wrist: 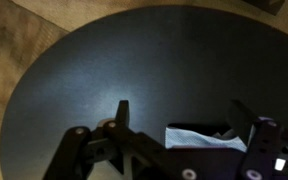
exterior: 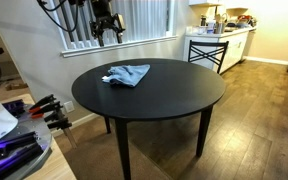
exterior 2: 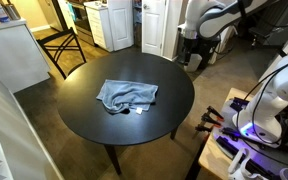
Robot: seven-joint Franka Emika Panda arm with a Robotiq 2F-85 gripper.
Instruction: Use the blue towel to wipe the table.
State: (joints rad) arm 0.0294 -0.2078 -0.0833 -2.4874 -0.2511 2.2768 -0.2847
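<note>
A crumpled blue towel lies on the round black table, toward its far side; it also shows in an exterior view near the middle of the table. My gripper hangs high above the table's far edge, well clear of the towel. In the wrist view the gripper is open and empty. The towel shows between the two dark fingers, far below them, and its lower part is hidden by the gripper body.
A black metal chair and kitchen counters stand beyond the table. A bench with clamps and electronics is beside the table. A chair and white cabinets stand at the table's other side.
</note>
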